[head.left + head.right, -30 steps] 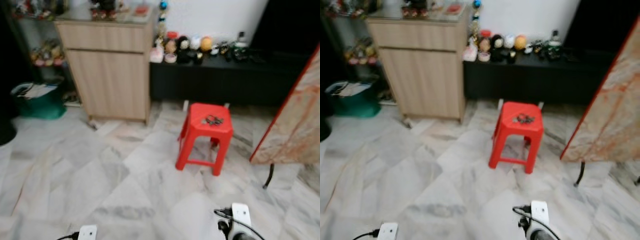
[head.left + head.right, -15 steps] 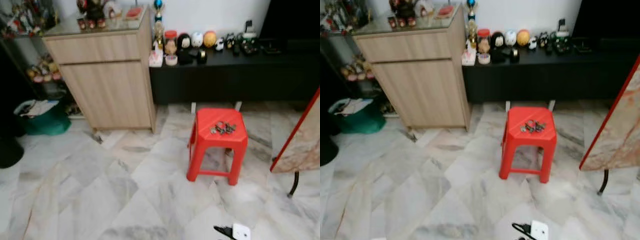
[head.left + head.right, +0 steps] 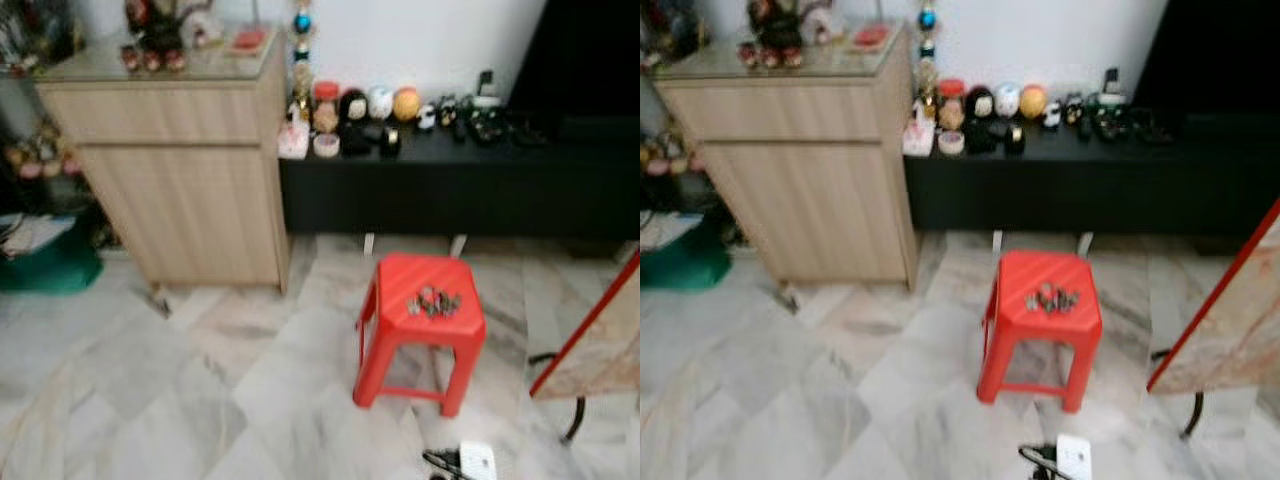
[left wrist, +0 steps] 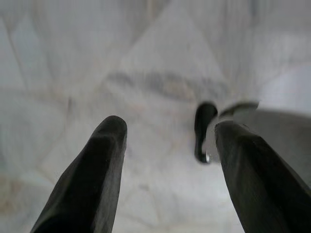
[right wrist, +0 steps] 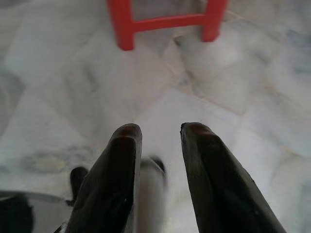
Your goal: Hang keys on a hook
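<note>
Keys (image 3: 433,301) lie mid-top of red stool (image 3: 418,330). Left claw (image 4: 167,145) wide open, right claw (image 5: 159,136) slightly open, both empty. Approach closer, then reach down w/ right.

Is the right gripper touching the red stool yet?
Apart. In the right wrist view the right gripper hangs over bare marble floor, with open floor between its fingertips and the red stool legs beyond.
</note>
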